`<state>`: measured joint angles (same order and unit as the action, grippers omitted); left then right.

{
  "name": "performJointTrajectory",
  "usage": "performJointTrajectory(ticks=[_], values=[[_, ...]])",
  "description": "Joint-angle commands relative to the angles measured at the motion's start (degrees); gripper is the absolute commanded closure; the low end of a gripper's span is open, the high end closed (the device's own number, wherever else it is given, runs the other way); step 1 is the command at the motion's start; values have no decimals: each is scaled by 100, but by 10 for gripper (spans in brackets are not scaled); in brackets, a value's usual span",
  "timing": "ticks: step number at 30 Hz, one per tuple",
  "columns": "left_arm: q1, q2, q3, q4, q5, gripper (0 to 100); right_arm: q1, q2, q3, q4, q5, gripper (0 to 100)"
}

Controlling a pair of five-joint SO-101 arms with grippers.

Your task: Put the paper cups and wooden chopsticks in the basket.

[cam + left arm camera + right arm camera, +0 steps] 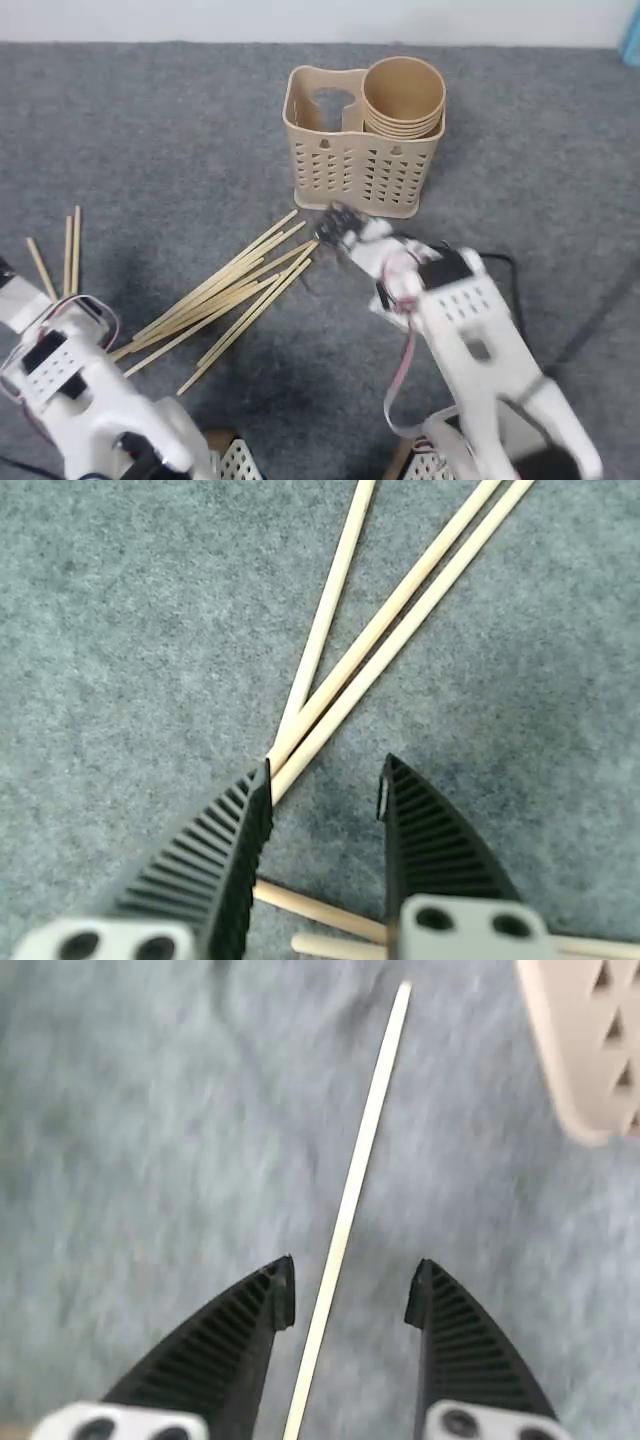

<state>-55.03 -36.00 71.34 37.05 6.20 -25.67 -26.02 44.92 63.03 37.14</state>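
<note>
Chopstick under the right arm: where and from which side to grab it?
Probably its shaft, from straight above: the chopstick lies flat on the carpet and the open right tool straddles it, so closing across its thin width should pinch it.

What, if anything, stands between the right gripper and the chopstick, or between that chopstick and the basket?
Nothing visible. The chopstick lies on carpet between the fingers of the open right gripper, and only carpet separates it from the basket.
</note>
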Motion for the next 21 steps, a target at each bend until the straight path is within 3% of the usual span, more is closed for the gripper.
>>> performJointTrajectory(ticks=[1, 9, 17, 21], values=[[-18, 35, -119, -123, 35, 834, -84, 1138, -1011, -453, -193, 811], [-9, 35, -119, -123, 35, 834, -92, 3363, -2576, -716, -202, 811], [0, 35, -119, -123, 35, 834, -101, 4523, -3464, -593, -589, 817], [0, 35, -119, -123, 35, 834, -101, 4523, -3631, -435, -589, 991]])
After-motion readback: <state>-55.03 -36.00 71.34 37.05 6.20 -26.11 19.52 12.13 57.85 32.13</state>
